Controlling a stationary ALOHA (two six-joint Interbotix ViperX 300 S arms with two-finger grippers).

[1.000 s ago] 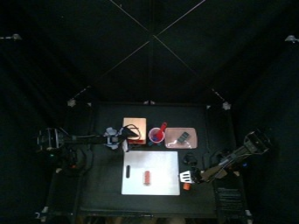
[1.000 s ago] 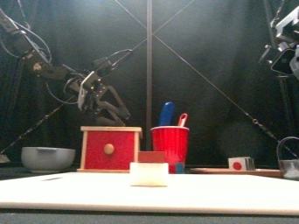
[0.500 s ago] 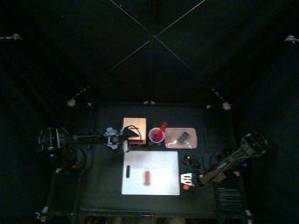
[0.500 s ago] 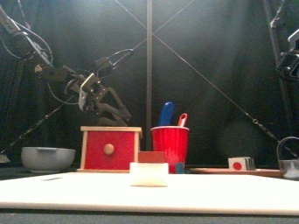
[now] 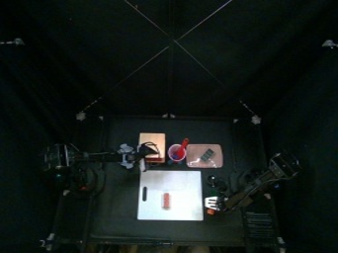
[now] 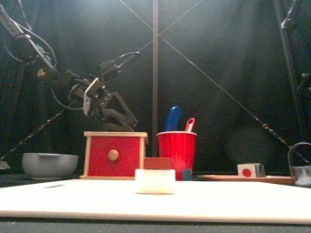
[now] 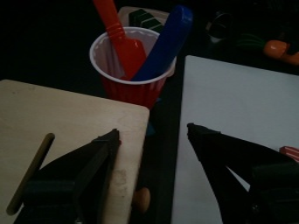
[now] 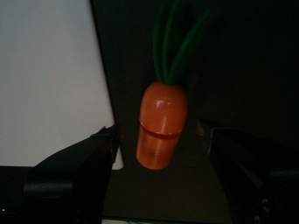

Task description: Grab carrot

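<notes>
Table [image 5: 119, 222]: small and black, seen from above in the middle of the curtained pen
White mat [image 5: 169, 198]: lies on the near half of the table; a small red-brown oblong piece [image 5: 166, 201] rests on it
Red box [image 6: 115, 155]: stands at the left in the front view, a round knob on its face
Tan board [image 7: 59, 131]: the top of the red box, just by the red cup
Red cup [image 6: 177, 152]: stands right of the red box, holding a blue utensil [image 6: 174, 117] and a red utensil [image 7: 114, 39]
Grey bowl [image 6: 49, 165]: at the far left of the front view
Left gripper [image 7: 152, 149]: hangs above the gap between tan board and white mat, jaws apart, nothing between them
Right gripper [image 8: 158, 140]: low over the table at the mat's right edge, jaws spread wide to either side of the carrot, not gripping it
Carrot [image 8: 163, 122]: bright orange with green stalks, lying on the black table just beside the white mat's right edge; in the top view it shows at the right gripper [image 5: 211, 204]
Small white cube [image 6: 155, 180]: on the mat, in from its front edge
</notes>
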